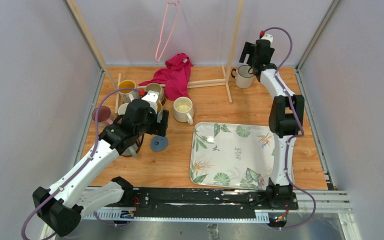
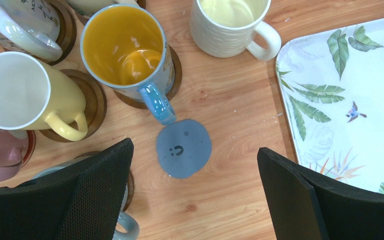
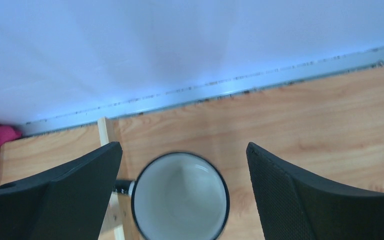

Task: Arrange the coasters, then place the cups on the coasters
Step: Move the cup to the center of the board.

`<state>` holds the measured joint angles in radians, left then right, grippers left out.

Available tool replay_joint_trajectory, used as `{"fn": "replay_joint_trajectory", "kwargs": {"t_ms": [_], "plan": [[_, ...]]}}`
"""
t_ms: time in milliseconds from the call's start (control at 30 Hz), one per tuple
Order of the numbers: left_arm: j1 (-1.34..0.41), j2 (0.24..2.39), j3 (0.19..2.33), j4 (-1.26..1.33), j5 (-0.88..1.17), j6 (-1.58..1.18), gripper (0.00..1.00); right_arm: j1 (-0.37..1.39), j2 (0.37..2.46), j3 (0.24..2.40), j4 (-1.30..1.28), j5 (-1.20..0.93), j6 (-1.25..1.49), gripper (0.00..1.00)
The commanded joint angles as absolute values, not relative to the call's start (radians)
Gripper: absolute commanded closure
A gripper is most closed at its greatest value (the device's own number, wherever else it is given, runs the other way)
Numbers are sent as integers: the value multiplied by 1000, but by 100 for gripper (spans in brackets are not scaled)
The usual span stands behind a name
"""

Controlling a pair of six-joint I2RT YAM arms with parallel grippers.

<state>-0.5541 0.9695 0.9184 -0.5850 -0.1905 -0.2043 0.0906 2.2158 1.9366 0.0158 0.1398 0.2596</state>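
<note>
The left pincer point(image 2: 194, 167) stands wide open and holds nothing, hanging above a grey-blue coaster point(image 2: 183, 148) that lies bare on the wooden tabletop point(image 2: 230, 165). Touching that coaster's far edge is the handle of a blue mug with an orange inside point(image 2: 125, 47), which sits on a dark brown coaster point(image 2: 176, 75). Beside it a yellow mug point(image 2: 30, 95) sits on another brown coaster point(image 2: 97, 102), and a pink mug point(image 2: 0, 155) shows at the frame edge. A cream ribbed mug point(image 2: 230, 25) stands directly on the wood, near the leaf-patterned tray point(image 2: 340, 100). The right pincer point(image 3: 182, 155) is also wide open and empty, poised over a white mug with a dark rim point(image 3: 180, 200) that stands upright by the back wall, beside a wooden strip point(image 3: 111, 145) and well apart from the other cups.
</note>
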Motion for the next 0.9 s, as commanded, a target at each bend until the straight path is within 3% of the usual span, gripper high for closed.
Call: {"fn": "replay_joint_trajectory", "kwargs": {"t_ms": [0,167,300,667,867], "plan": [[-560,964,910,-581,-196,-190,0,74,2349,2146,-83,124,209,1],[-560,967,908,-583,-203,-188,0,72,2470,2316,-151,103,181,9],[-560,968,908,-583,-204,-190,0,73,2504,2333,-168,71,175,16],[-560,965,910,-584,-201,-192,0,75,2454,2222,-219,-24,154,33],[-560,959,915,-584,-179,-211,0,75,2351,2105,-243,-92,142,35]]}}
